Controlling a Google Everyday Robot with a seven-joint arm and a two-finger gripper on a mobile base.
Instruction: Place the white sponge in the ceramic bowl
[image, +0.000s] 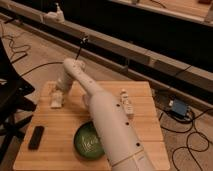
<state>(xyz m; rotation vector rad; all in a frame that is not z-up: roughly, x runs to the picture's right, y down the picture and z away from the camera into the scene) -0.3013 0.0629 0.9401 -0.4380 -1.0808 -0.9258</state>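
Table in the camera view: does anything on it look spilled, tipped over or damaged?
A white bottle lies on its side at the right. The white sponge lies flat with the hand right at it; the ceramic bowl stands upright.

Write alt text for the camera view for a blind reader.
A white robot arm reaches over a wooden table, its hand at the white sponge near the far edge. The green ceramic bowl sits by the near edge, partly behind the arm.

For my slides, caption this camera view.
Robot gripper poised at the white sponge near the wooden table's far left corner, green bowl near the front edge.
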